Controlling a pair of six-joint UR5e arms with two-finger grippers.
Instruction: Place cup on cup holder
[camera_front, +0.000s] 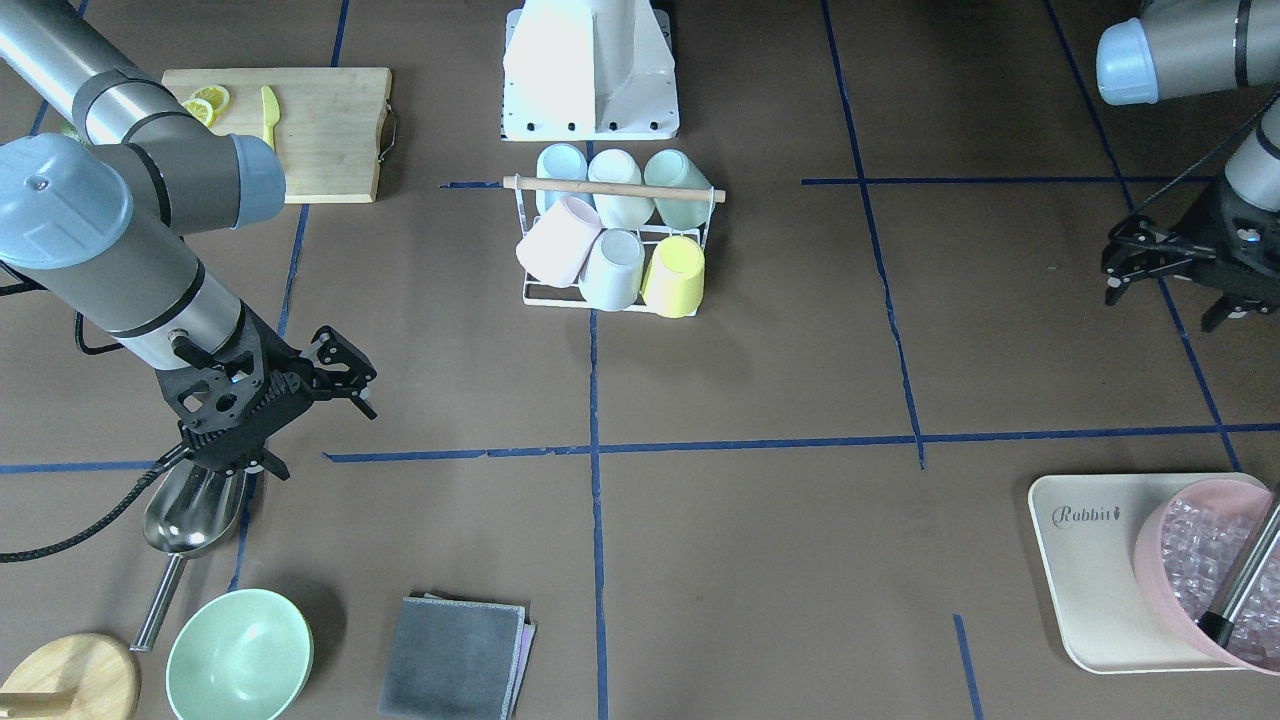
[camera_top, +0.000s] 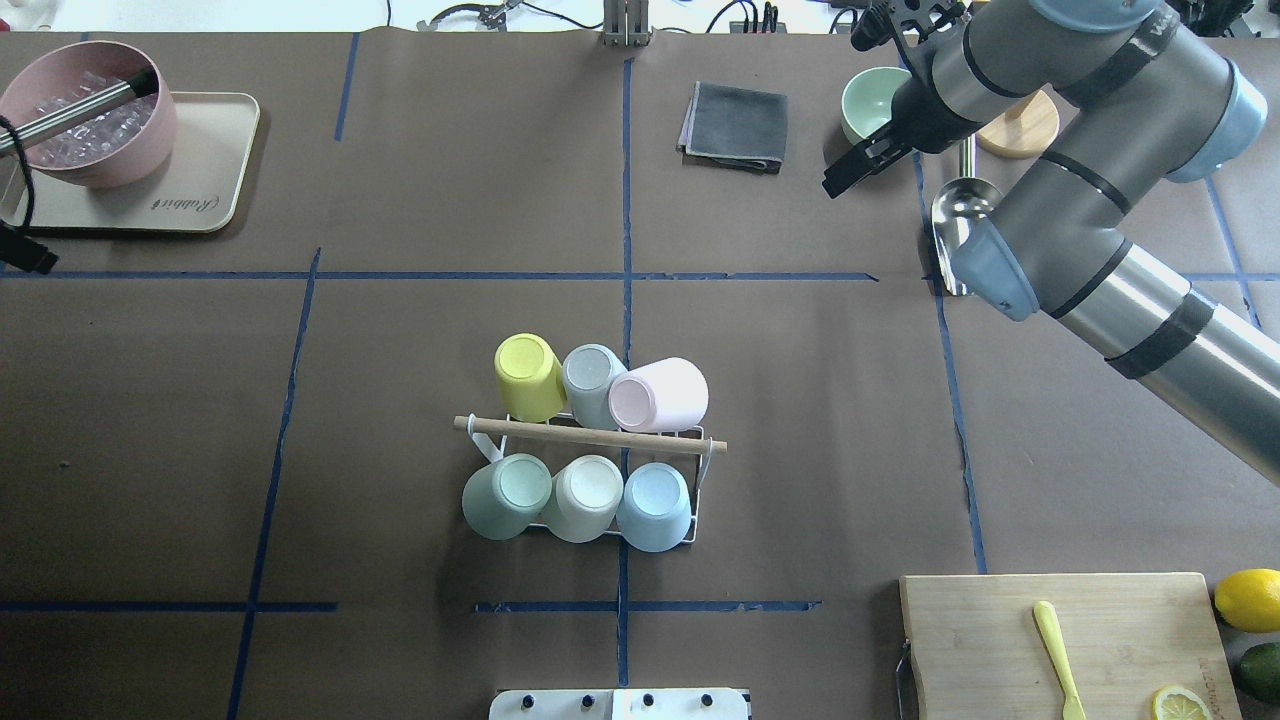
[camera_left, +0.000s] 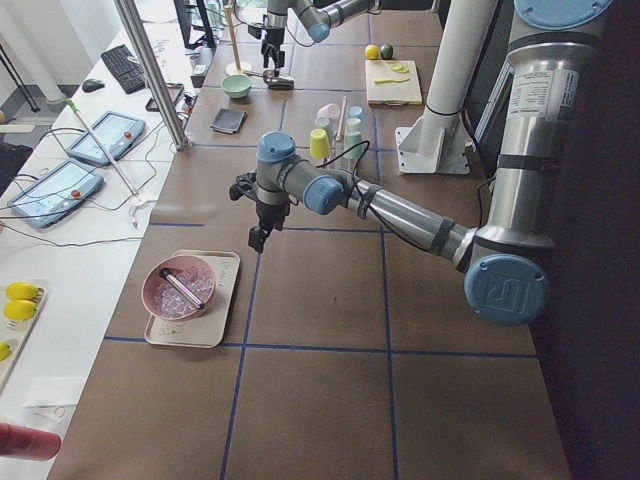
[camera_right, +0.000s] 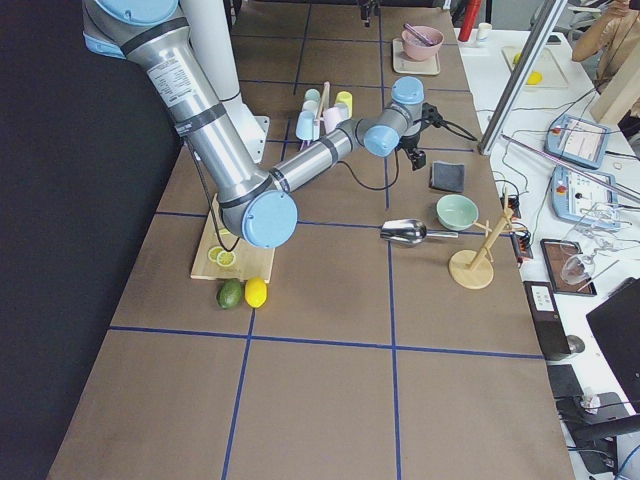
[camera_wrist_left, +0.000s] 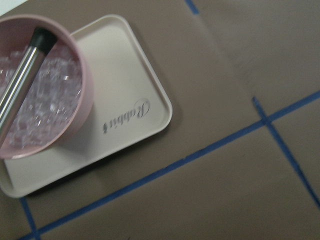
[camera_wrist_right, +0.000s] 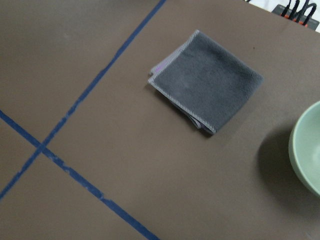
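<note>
My right gripper (camera_front: 322, 438) hangs w/ fingers spread, nothing between them. It's well apart from the cup holder (camera_front: 655, 232), out past the holder's far side from my base, near the grey cloth (camera_wrist_right: 206, 80) & steel scoop (camera_front: 195, 510). My left gripper (camera_front: 1162, 308) is likewise spread & empty, well apart from the holder on the opposite side, toward the tray (camera_wrist_left: 125, 85) w/ the pink ice bowl (camera_wrist_left: 80, 107).

The holder sits mid-table, just in front of my base, wooden rod (camera_top: 590, 436) across its top. There are 6 cups on it, 3 each side of the rod, all mouth-down w/ bottoms up. Prob the prongs run up inside so the cups can't slide off.

- **Far side of the rod:** yellow cup (camera_top: 527, 377), grey-blue cup (camera_top: 592, 372), pink cup (camera_top: 657, 393).
- **My side:** green cup (camera_top: 507, 495), cream cup (camera_top: 582, 497), blue cup (camera_top: 654, 503).

The pink cup leans out more than the rest; can't tell if it's fully seated on its prong.

I see no loose cup near the holder, so I judge the placing done. Claws are wide of the rack, prob to keep clear of it. If anything's left, it's checking that pink cup.
</note>
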